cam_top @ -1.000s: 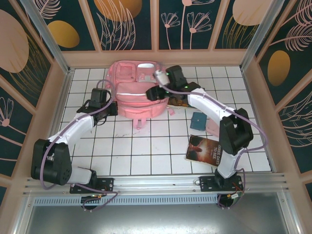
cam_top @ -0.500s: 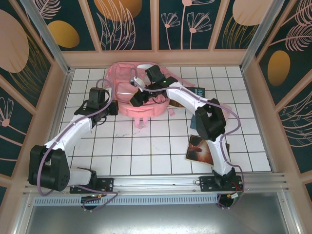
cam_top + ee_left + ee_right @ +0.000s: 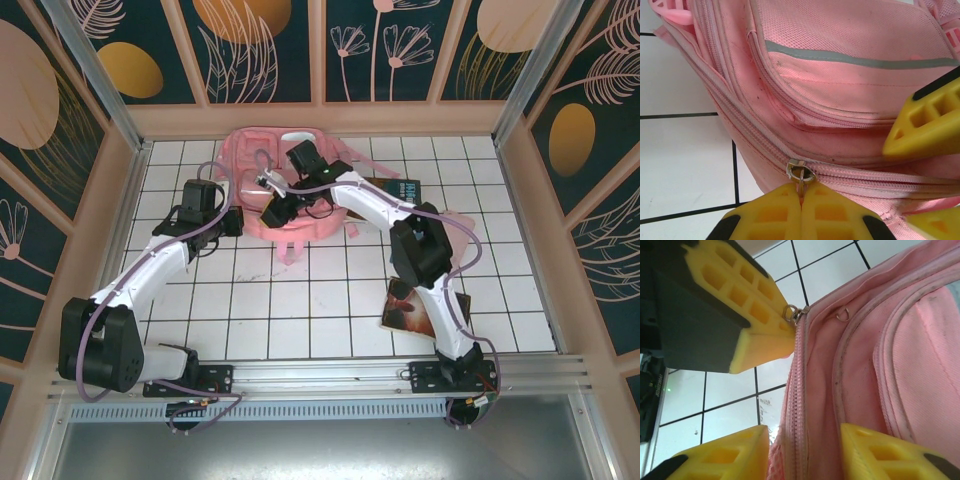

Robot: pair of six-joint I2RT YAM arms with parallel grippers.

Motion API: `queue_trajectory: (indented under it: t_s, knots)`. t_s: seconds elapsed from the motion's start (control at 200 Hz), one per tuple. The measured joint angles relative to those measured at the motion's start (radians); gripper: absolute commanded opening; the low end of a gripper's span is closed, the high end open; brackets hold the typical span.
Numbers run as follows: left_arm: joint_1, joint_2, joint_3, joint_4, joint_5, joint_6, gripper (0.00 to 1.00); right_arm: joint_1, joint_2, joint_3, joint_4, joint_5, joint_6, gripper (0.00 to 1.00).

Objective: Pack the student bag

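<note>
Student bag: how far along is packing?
Done: nothing visibly; zipper looks closed, book lies on the table. In hand: left gripper pinches the zipper pull on the student bag, right gripper open astride its edge. Left: unzip, load, close.

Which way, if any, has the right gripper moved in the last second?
Yes, leftward: the right gripper crossed from the pink bag's right side to its left-middle.
</note>
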Motion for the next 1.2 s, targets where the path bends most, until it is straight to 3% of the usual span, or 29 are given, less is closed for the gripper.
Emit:
queue_trajectory:
  t_s: [0.125,0.225,0.641,0.736,0.851,0.931,1.036,1.196]
  knots:
    - [-0.001,0.0,0.0,-0.012,-0.004,-0.004,0.0,0.003,0.013,0.001,-0.012,0.014,-0.016,0.14]
    - [-0.005,0.0,0.002,-0.023,-0.034,-0.011,0.0,0.005,0.013,0.001,-0.014,0.023,-0.032,0.05]
    - [-0.036,0.106,0.066,-0.14,-0.262,-0.068,0.0,0.015,-0.113,-0.21,0.038,0.068,-0.119,0.03]
    - [-0.036,0.131,0.086,-0.152,-0.278,-0.087,0.01,0.015,-0.116,-0.229,0.055,0.058,-0.121,0.12]
    - [-0.029,0.145,0.095,-0.164,-0.333,-0.113,0.44,0.01,-0.128,-0.252,0.045,0.042,-0.099,0.4]
    - [-0.006,0.14,0.103,-0.171,-0.387,-0.139,0.63,-0.003,-0.164,-0.288,0.043,0.042,-0.068,0.53]
    - [0.004,0.112,0.11,-0.195,-0.433,-0.154,0.72,-0.029,-0.255,-0.356,0.1,0.057,0.039,0.62]
    - [0.004,0.057,0.135,-0.229,-0.431,-0.15,0.74,-0.122,-0.411,-0.446,0.256,0.165,0.326,0.66]
